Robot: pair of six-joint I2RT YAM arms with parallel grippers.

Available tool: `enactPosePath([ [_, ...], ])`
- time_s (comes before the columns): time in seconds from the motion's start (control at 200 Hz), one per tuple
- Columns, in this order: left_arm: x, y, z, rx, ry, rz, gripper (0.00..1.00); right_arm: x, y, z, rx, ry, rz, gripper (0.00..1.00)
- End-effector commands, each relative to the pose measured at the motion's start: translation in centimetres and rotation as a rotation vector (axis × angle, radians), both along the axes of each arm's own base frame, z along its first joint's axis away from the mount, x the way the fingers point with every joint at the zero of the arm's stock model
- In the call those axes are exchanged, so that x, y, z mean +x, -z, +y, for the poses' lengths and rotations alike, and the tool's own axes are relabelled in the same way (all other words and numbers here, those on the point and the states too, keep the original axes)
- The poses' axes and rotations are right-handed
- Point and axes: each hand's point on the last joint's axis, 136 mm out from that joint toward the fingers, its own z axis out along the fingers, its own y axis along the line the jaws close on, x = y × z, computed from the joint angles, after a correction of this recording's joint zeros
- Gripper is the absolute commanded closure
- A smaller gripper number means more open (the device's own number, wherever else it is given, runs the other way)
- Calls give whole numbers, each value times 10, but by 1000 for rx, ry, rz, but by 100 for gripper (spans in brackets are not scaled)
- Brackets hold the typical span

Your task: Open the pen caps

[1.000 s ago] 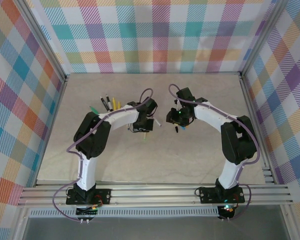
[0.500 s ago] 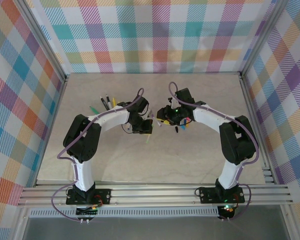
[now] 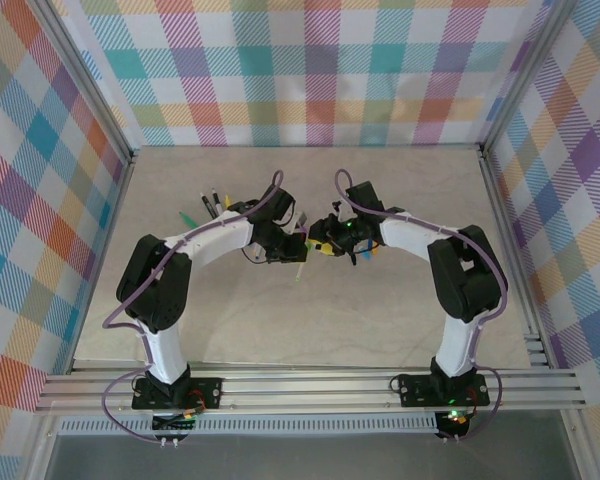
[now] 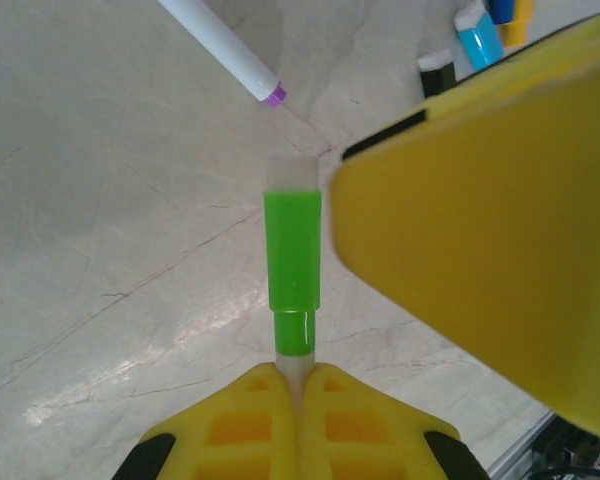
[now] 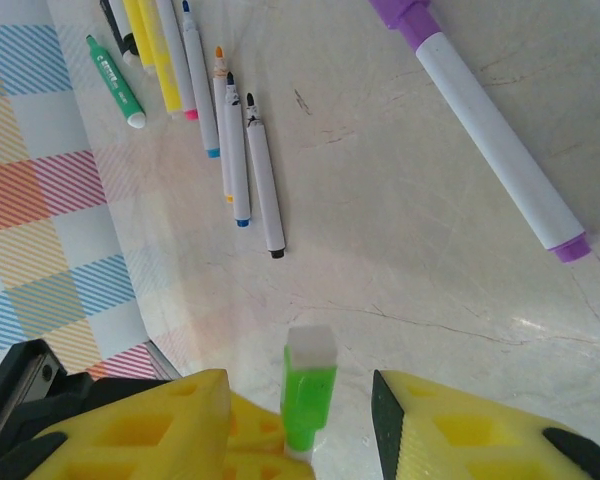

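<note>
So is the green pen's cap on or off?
On: the green cap sits fully over the pen that the left pincer holds.

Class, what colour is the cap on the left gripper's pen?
The cap is bright green, clearest in the left wrist view.

Green pen (image 4: 293, 250): smooth, glossy plastic. Left hand (image 4: 298, 385), matt yellow plastic; the surface (image 4: 100, 250) looks marbled, faintly shiny.
</note>
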Motion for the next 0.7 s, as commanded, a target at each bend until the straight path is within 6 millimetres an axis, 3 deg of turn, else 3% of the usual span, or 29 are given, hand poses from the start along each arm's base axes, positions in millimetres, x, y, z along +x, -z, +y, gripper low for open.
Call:
enactPosePath([
  [0.0, -4, -17, -5, -43, 21, -27, 100, -5, 1, 10, 53, -21, 24, 56],
  [0.42, -2, -20, -4, -39, 17, -37, 100, -10, 5, 36, 72, -70, 41, 57],
  [0.475, -2, -20, -4, -39, 17, -35, 100, -10, 6, 38, 72, -71, 47, 73],
  [0.535, -3, -20, -4, -41, 19, -34, 100, -8, 7, 39, 74, -68, 51, 100],
  [0.67, -5, -14, -1, -24, 16, -20, 100, -6, 2, 39, 77, -55, 36, 100],
  [0.695, -6, -13, -1, -21, 16, -16, 95, -6, 0, 39, 80, -54, 32, 100],
])
